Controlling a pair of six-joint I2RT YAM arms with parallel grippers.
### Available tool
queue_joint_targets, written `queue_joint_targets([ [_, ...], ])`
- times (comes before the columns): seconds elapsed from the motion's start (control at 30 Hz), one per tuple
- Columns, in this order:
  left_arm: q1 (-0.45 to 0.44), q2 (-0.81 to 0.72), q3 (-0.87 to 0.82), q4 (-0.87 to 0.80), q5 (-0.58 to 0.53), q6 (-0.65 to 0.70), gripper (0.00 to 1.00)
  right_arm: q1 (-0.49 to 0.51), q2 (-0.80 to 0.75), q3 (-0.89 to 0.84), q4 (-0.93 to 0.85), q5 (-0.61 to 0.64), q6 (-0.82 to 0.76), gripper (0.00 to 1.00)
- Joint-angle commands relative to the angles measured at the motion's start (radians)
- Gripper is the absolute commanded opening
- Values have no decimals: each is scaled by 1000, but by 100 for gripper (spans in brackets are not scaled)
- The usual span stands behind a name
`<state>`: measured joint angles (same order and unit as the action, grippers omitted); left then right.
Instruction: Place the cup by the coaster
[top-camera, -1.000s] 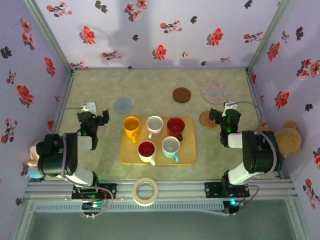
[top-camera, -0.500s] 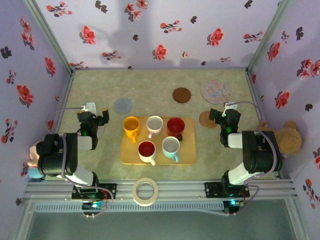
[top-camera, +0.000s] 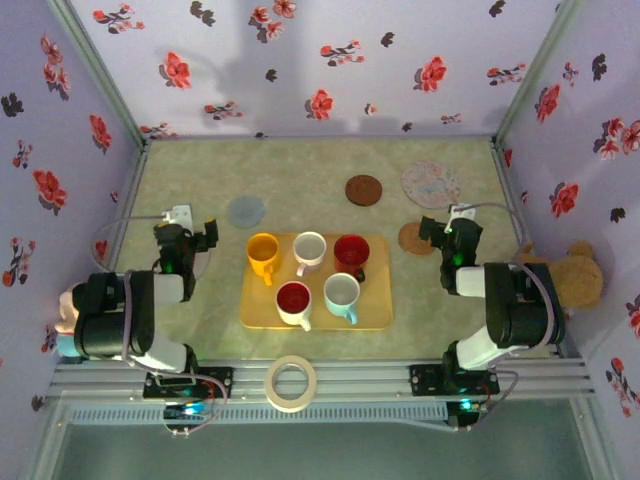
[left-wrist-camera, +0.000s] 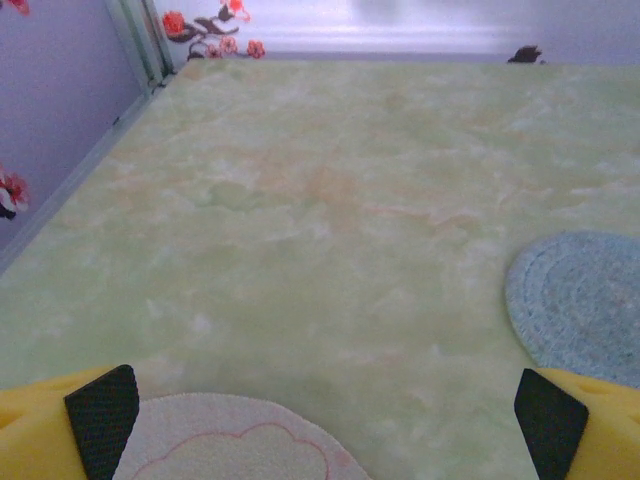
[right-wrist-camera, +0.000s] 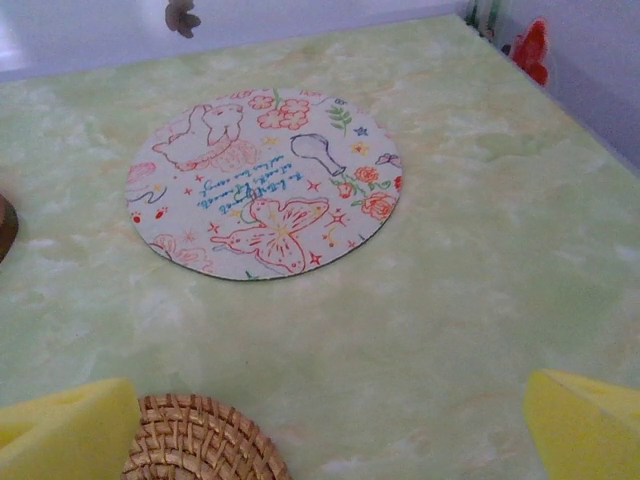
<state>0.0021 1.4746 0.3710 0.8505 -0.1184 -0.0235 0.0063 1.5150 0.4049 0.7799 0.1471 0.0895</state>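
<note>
Several cups stand on a yellow tray (top-camera: 375, 315) in the middle: a yellow cup (top-camera: 263, 252), a white cup (top-camera: 309, 250), a red cup (top-camera: 351, 253), a white cup with a red inside (top-camera: 294, 302) and a pale blue cup (top-camera: 342, 293). My left gripper (top-camera: 186, 240) (left-wrist-camera: 325, 420) is open left of the tray, over a pinkish-white coaster (left-wrist-camera: 230, 445), with a grey-blue coaster (top-camera: 245, 210) (left-wrist-camera: 580, 300) ahead to its right. My right gripper (top-camera: 450, 235) (right-wrist-camera: 325, 425) is open right of the tray, beside a wicker coaster (top-camera: 411, 238) (right-wrist-camera: 200, 440). Neither holds anything.
A patterned round coaster (top-camera: 431, 183) (right-wrist-camera: 265, 180) and a brown coaster (top-camera: 364, 190) lie at the back right. A tape roll (top-camera: 291, 383) rests on the front rail. A teddy bear (top-camera: 578, 275) sits against the right wall. Floral walls close in three sides.
</note>
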Motion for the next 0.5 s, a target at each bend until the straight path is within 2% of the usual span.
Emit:
queue_joint_targets([
  [0.0, -5, -75, -5, -30, 23, 22, 100, -3, -86, -10, -34, 44, 25, 99],
  [0.2, -6, -248, 9, -186, 32, 27, 100, -3, -272, 15, -251, 63, 61, 99],
  [0.47, -7, -415, 140, -533, 46, 9, 100, -3, -509, 58, -527, 62, 147, 99],
])
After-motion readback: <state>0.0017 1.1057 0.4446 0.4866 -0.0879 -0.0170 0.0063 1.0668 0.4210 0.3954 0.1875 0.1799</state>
